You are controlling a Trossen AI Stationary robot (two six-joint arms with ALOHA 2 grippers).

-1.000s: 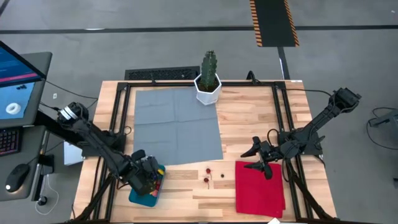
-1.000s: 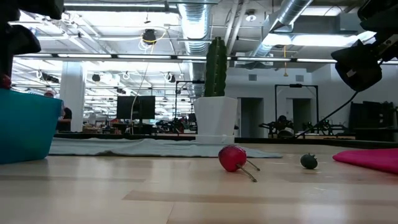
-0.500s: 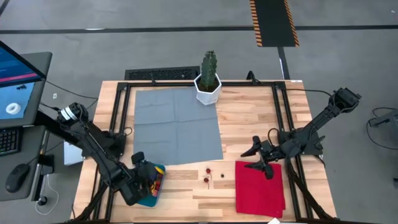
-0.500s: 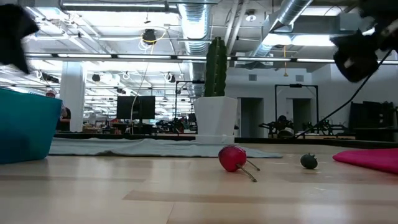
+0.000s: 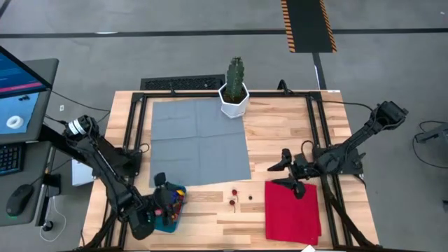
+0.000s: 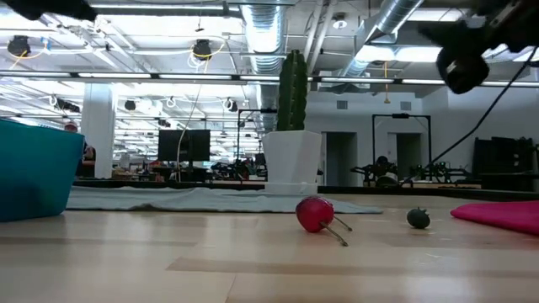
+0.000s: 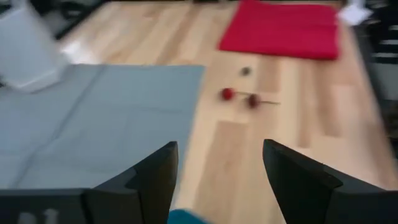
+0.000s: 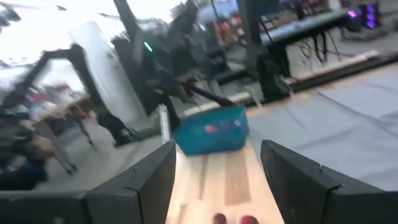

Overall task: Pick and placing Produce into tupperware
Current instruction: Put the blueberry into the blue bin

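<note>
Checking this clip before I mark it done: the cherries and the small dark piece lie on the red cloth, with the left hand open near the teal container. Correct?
Not quite. The cherries and the small dark piece lie on the bare wooden table, beside the red cloth, not on it, as the high view shows. The rest holds: the left hand is open near the teal container.

Tupperware [image 5: 171, 210] at table's [image 5: 280, 133] front left corner, produce [image 5: 175, 201] inside. Mat [image 5: 199, 140] behind it, potted cactus [image 5: 234, 87] at mat's far right corner. Cloth [image 5: 292, 210] at front right. Two cherries [image 5: 233, 197] and another small piece [image 5: 250, 197] on bare wood between tupperware and cloth.
</note>
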